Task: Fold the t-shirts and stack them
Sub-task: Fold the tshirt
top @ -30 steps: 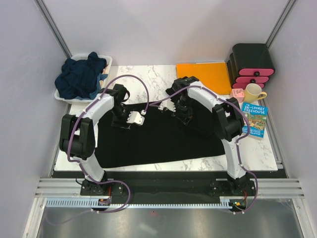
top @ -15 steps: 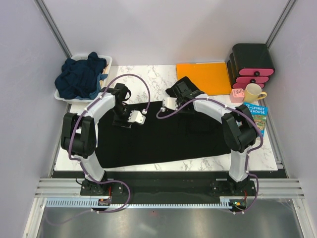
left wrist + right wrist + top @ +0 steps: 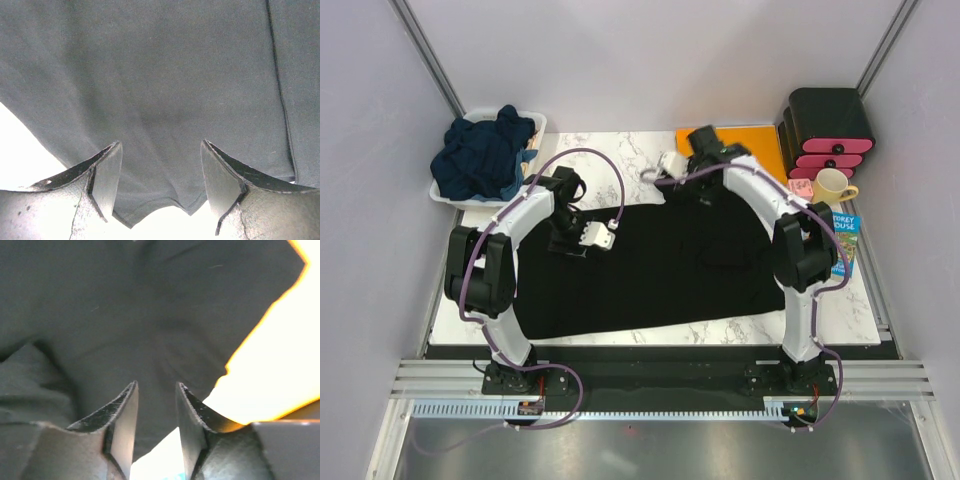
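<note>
Black t-shirt (image 3: 650, 265) lies spread flat on the table (image 3: 630, 145), ready for folding, navy t-shirts (image 3: 485, 155) wait heaped in the bin (image 3: 448, 196), and both tools hover empty-handed at its far edge, probably lining up grips: left tool (image 3: 160, 170) gaping wide, right tool (image 3: 156, 410) parted narrowly.

Right of the black t-shirt (image 3: 650, 265), mug (image 3: 832, 186), drawers (image 3: 830, 125) and book (image 3: 847, 232) block you; the worktop (image 3: 760, 325) strip along its near edge gives room.
</note>
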Robot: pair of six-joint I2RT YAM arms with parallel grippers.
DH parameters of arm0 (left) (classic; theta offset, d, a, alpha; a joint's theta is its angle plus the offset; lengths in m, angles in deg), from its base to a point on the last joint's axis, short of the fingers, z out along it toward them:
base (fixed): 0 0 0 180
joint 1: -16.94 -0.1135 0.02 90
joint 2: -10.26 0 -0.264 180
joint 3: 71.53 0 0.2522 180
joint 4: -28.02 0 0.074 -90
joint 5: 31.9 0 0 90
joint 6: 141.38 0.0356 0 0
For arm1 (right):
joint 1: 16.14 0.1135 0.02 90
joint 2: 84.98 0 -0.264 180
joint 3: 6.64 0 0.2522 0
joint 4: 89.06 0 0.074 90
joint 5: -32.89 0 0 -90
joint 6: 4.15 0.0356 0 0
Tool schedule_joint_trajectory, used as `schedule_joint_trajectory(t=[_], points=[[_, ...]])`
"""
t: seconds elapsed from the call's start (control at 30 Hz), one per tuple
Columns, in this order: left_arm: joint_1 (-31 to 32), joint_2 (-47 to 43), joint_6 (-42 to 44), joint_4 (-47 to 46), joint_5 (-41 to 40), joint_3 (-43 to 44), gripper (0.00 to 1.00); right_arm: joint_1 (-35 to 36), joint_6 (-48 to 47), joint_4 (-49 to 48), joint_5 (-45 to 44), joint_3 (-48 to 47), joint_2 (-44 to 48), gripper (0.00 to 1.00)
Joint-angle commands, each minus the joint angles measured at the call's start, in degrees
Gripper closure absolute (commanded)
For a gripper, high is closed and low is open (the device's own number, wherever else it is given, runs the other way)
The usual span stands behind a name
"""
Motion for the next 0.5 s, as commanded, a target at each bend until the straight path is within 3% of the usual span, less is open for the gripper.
schedule_joint_trajectory(t=[0.0, 0.03, 0.1, 0.23, 0.47], points=[[0.1, -0.4, 1.0, 0.4, 0.9, 0.7, 0.29, -14.0, 7.1, 32.8, 26.8, -20.5, -9.2, 0.55], [0.1, -0.4, 1.0, 0.4, 0.9, 0.5, 0.29, -15.8, 5.4, 36.3, 32.9, -21.9, -10.4, 0.53], [0.1, -0.3, 0.8, 0.4, 1.3, 0.6, 0.29, -19.4, 2.4, 41.4, 35.9, -21.0, -11.9, 0.53], [0.2, -0.3, 1.3, 0.4, 1.2, 1.1, 0.29, -21.5, -1.4, 41.3, 37.0, -10.0, -9.8, 0.53], [0.2, -0.5, 2.0, 1.2, 0.2, 2.0, 0.29, -21.5, -6.6, 41.3, 42.0, -0.1, -7.4, 0.52]])
